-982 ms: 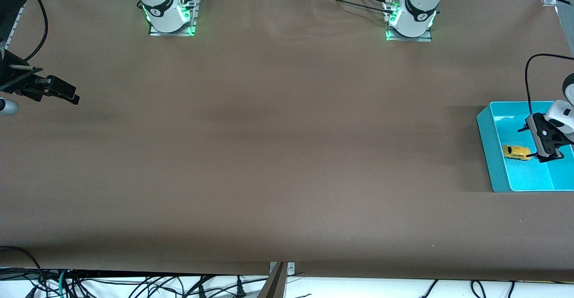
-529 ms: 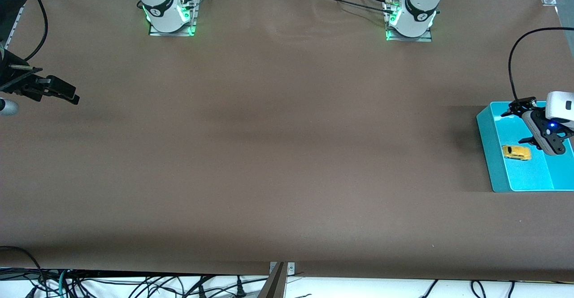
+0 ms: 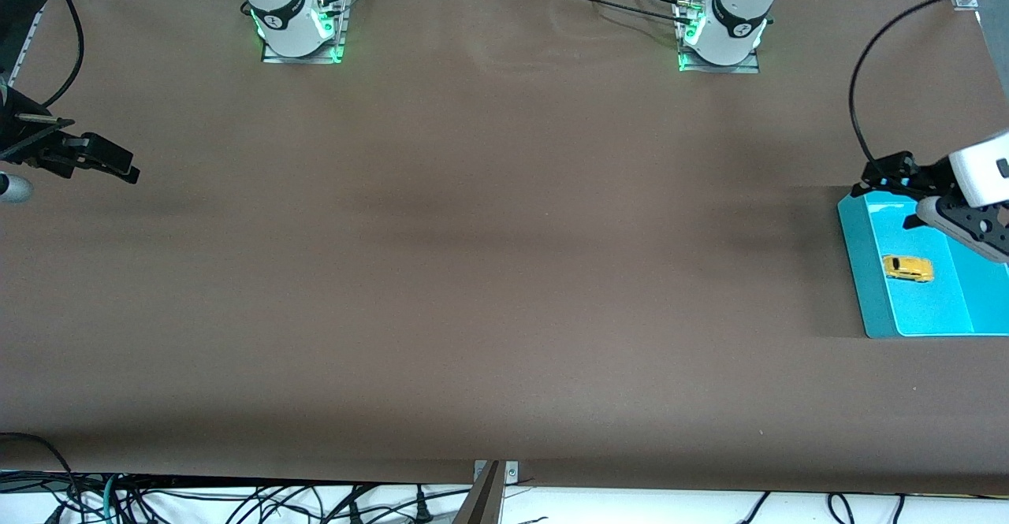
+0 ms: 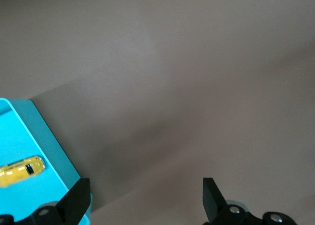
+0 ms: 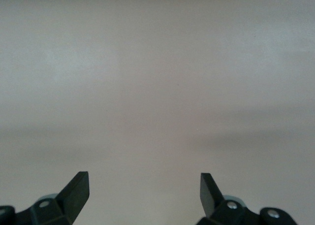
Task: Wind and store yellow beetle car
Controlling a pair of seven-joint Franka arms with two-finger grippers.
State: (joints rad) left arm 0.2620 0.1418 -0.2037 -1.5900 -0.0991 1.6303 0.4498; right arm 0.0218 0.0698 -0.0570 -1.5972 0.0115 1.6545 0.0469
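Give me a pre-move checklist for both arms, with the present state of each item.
1. Yellow beetle car lies in the turquoise bin: ok.
2. Car free of any grip: ok; no jaws touch it.
3. Left gripper open and empty, up over the bin's rim nearest the robots' bases: ok.
4. Right gripper open and empty, waiting over the right arm's end of the table: ok.
5. Car wound: cannot tell.
6. Car upright on its wheels: ok.
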